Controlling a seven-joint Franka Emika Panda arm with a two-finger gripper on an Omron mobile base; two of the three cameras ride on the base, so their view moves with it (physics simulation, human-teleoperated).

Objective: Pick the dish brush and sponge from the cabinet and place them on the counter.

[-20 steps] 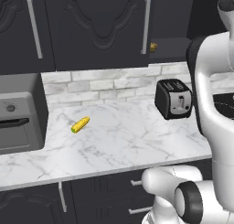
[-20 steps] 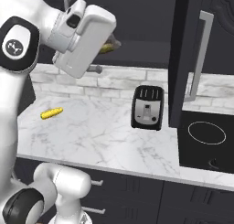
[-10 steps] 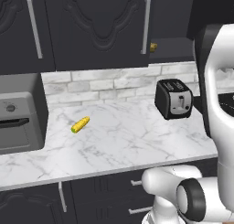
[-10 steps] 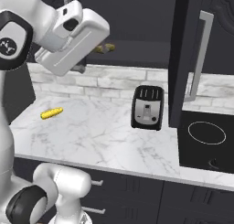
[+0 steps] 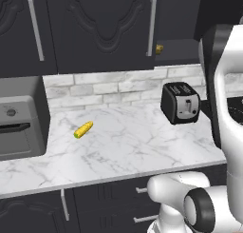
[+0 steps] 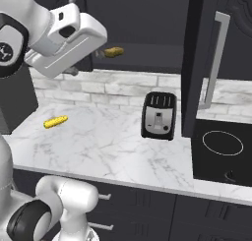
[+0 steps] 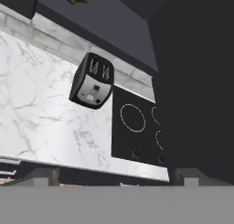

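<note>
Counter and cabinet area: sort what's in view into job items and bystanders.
For the job:
sponge, on the open cabinet shelf
counter
gripper, open, raised

Just lying about:
corn cob
toaster
cooktop

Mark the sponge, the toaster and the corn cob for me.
sponge point(image 6: 114, 51), right base view, middle of its yellow block.
toaster point(image 6: 158, 116), right base view, its front face.
corn cob point(image 5: 83, 130), left base view, middle of its yellow body.

Glossy white rounded arm segments, dark grey joint caps, boxy white wrist housing, bulbous white base
</note>
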